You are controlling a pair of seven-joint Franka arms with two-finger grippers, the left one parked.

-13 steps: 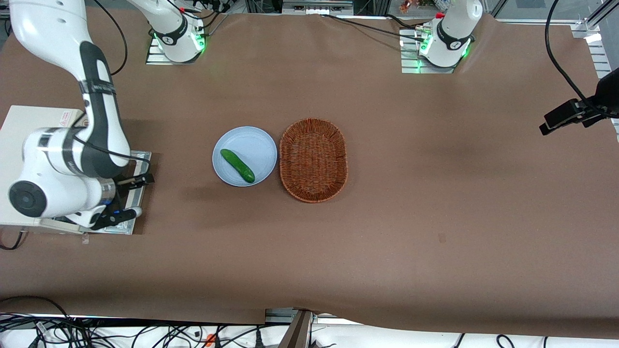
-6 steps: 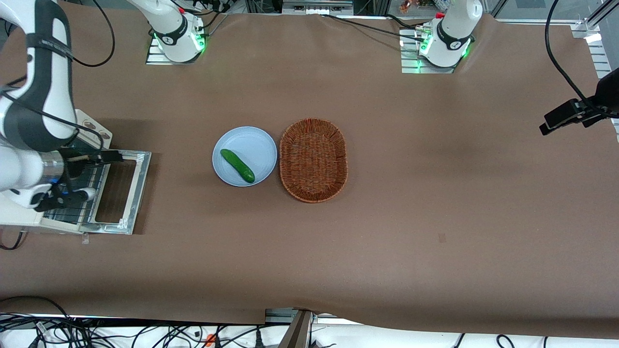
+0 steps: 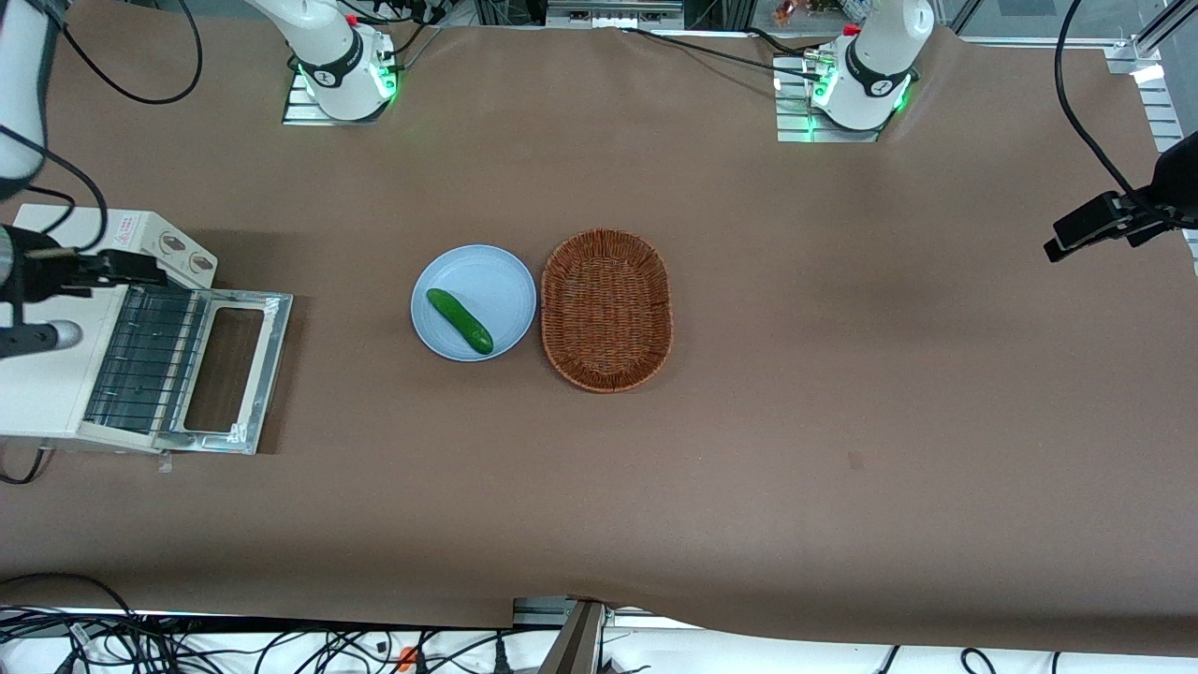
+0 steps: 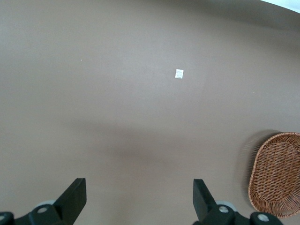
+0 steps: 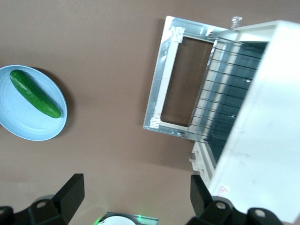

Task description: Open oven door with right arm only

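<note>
The cream-white oven (image 3: 47,393) (image 5: 262,140) stands at the working arm's end of the table. Its silver-framed oven door (image 3: 270,365) (image 5: 161,79) is swung fully down and lies flat on the brown cloth in front of the oven. The wire rack (image 3: 145,360) (image 5: 225,93) shows inside the mouth. The right arm (image 3: 19,94) rises above the oven, and its gripper (image 3: 117,304) (image 5: 137,190) hangs open over the oven with nothing between the fingers, apart from the door.
A blue plate (image 3: 496,281) (image 5: 18,126) with a green cucumber (image 3: 459,320) (image 5: 35,93) lies mid-table in front of the open door, beside a wicker basket (image 3: 606,309) (image 4: 276,173). The arm bases (image 3: 342,70) stand farthest from the camera.
The right arm has lifted off the door and drawn back over the oven toward the table's end. The door, covered by the arm one second ago, lies flat and uncovered.
</note>
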